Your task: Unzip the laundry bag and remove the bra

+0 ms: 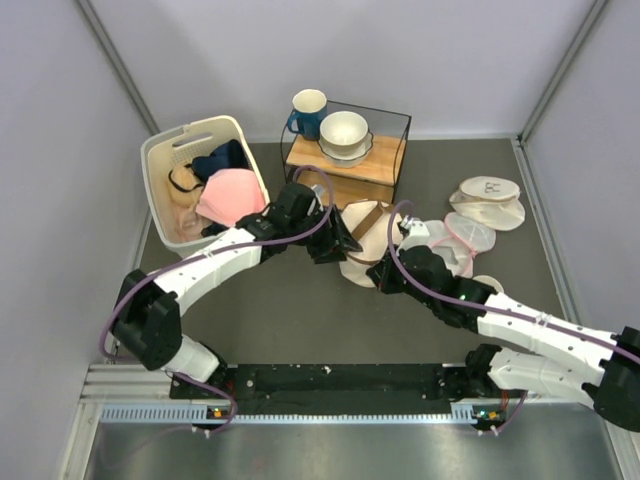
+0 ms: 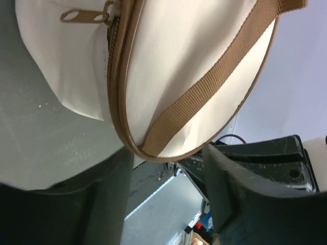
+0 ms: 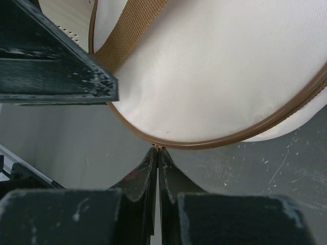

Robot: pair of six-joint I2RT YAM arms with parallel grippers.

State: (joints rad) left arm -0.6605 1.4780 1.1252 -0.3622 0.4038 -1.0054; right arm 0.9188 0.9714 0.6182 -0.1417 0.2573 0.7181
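A: While looking over the laundry bag (image 1: 365,235), found it standing with its round end up at mid-table, just in front of the wooden stand (image 1: 345,170). Why hemmed in from both flanks?

B: Probably to steady it for the zip, bracing on one side and working the slider from the other. Saw the left gripper (image 2: 166,163) with fingers spread apart, straddling the round end's brown-piped rim without squeezing. Saw the right gripper (image 3: 157,152) with fingers pressed together, tips touching that piping (could not tell whether nipping anything).

A: Undone yet?

B: Looked shut where visible. Noticed one brown pull tab (image 2: 82,15) lying against the fabric, away from both pincers. Spotted no bra.

A: Counted the rest?

B: Counted one bag, two grippers, one strap (image 2: 204,97) across the end, one basket (image 1: 160,155) of clothes at left, one mug (image 1: 307,108) beside two stacked bowls at the stand. Tallied several round pouches (image 1: 480,215) at right (overlapped, so gave no firm number).
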